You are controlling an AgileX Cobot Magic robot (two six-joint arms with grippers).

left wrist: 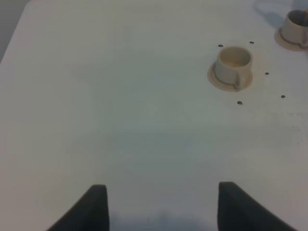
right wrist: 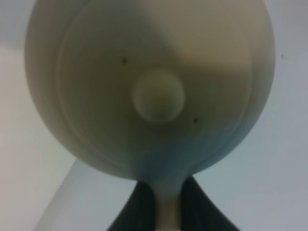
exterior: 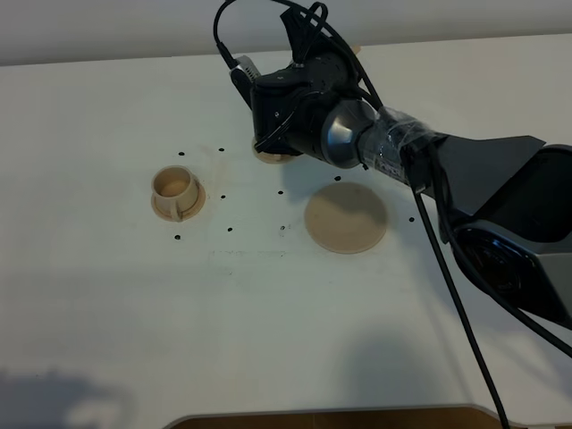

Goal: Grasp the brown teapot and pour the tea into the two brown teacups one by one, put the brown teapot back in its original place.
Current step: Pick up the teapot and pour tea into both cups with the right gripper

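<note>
The brown teapot (right wrist: 154,91) fills the right wrist view, lid knob toward the camera. Its loop handle (right wrist: 168,211) sits between the dark fingers (right wrist: 132,209) of my right gripper (right wrist: 168,204), which is shut on it. In the exterior view that gripper (exterior: 286,112) hangs over the far teacup (exterior: 273,157), hiding the teapot and most of the cup. The other teacup (exterior: 175,190) stands free to the left. The round saucer disc (exterior: 346,217), the teapot's original place, lies bare. My left gripper (left wrist: 161,211) is open over bare table, well short of the near teacup (left wrist: 233,67); the far teacup (left wrist: 296,29) shows beyond.
Small dark dots (exterior: 230,229) mark the white table (exterior: 134,313) around the cups. The right arm and its cables (exterior: 447,268) cross the right side of the table. A brown edge (exterior: 331,416) shows at the near side.
</note>
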